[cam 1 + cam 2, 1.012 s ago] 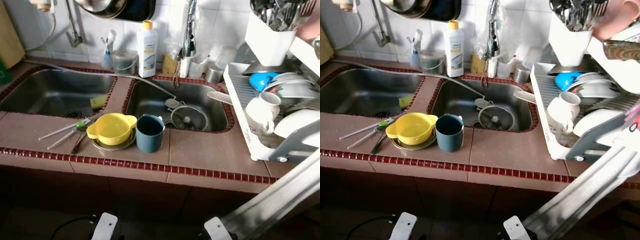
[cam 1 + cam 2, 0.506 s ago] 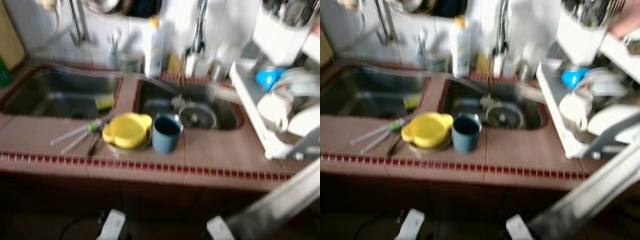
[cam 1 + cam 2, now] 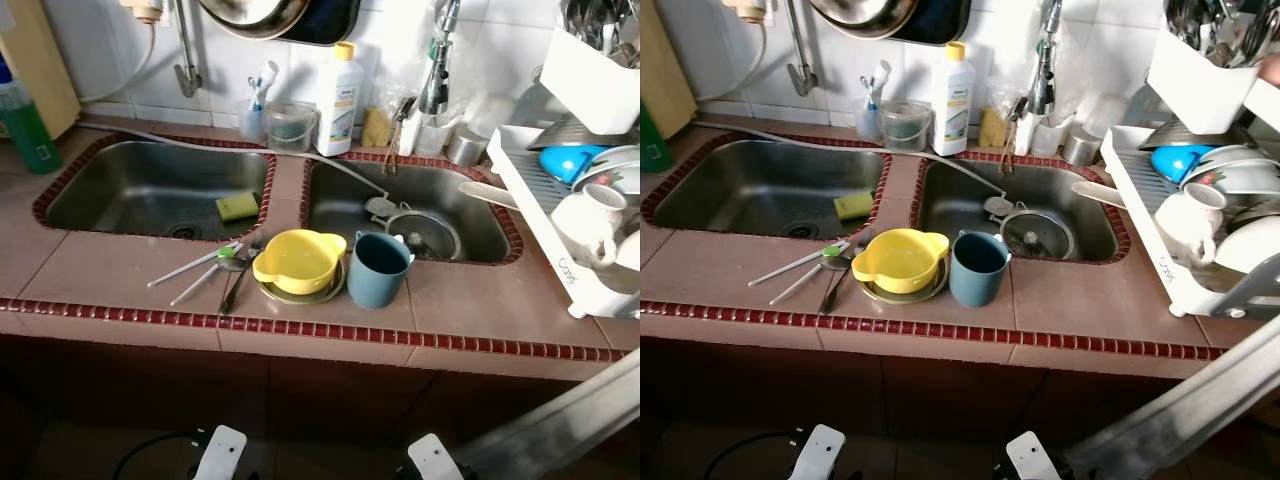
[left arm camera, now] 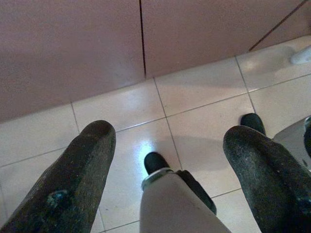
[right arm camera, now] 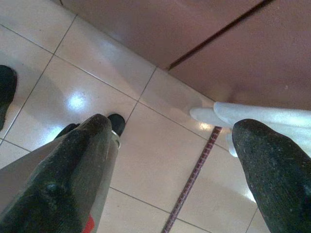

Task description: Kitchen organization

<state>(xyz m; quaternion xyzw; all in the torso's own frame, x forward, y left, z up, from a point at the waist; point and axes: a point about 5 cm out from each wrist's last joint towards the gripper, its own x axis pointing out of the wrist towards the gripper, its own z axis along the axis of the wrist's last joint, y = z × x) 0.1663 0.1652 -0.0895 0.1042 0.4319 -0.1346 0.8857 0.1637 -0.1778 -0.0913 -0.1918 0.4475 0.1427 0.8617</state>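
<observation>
Left claw (image 4: pixel 165 160): fingers spread apart, holding nothing, hanging low over the pale tiled floor (image 4: pixel 204 97) in front of the cabinet doors (image 4: pixel 73 43). Right claw (image 5: pixel 170 160): fingers likewise apart and empty, above the same floor.

Both claws hang below the tiled surface (image 3: pixel 480 300), well apart from everything on it. On that surface, in front of the two sinks, a yellow bowl (image 3: pixel 297 260) sits on a plate (image 3: pixel 300 294), with a blue cup (image 3: pixel 377 270) just beside it and utensils (image 3: pixel 205 270) on its other side. A white dish rack (image 3: pixel 560 230) stands at the surface's right end, holding crockery.
</observation>
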